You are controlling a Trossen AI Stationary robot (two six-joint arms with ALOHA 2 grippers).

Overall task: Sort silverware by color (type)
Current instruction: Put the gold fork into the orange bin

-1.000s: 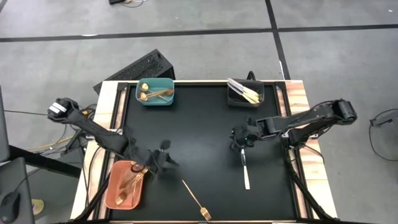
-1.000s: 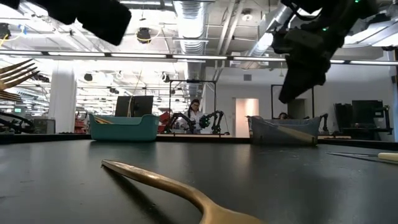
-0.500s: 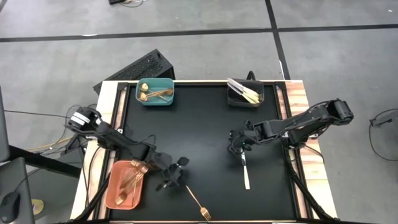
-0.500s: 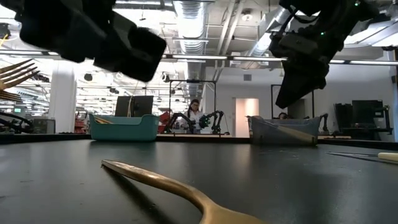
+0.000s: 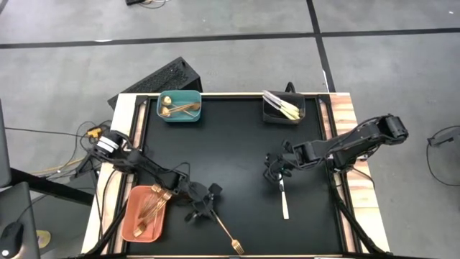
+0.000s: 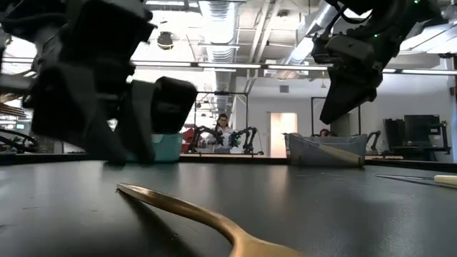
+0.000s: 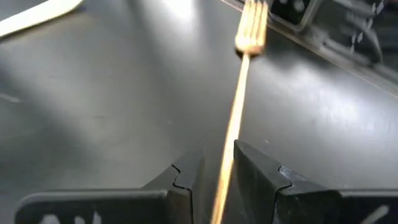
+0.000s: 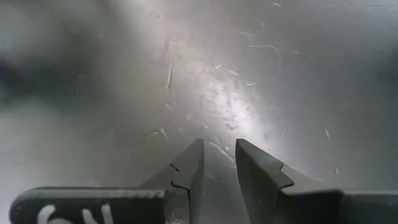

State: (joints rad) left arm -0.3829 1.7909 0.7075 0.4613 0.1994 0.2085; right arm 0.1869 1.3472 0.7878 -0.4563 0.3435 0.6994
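The gold fork (image 5: pixel 227 232) lies flat on the table (image 5: pixel 237 144) near its front edge. The left pincer (image 7: pixel 215 177), fingers narrowly apart, straddles the handle without clamping it. Lower squarely, close on the handle, lift level. The right pincer (image 5: pixel 277 169) hovers, narrowly open, above bare mat just beyond the white knife (image 5: pixel 284 202).

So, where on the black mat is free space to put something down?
Free: the wide middle of the black mat, between the teal bin and the dark bin. Crowded: near the salmon bin, where the left gripper meets the gold fork; also around the right gripper and white knife.
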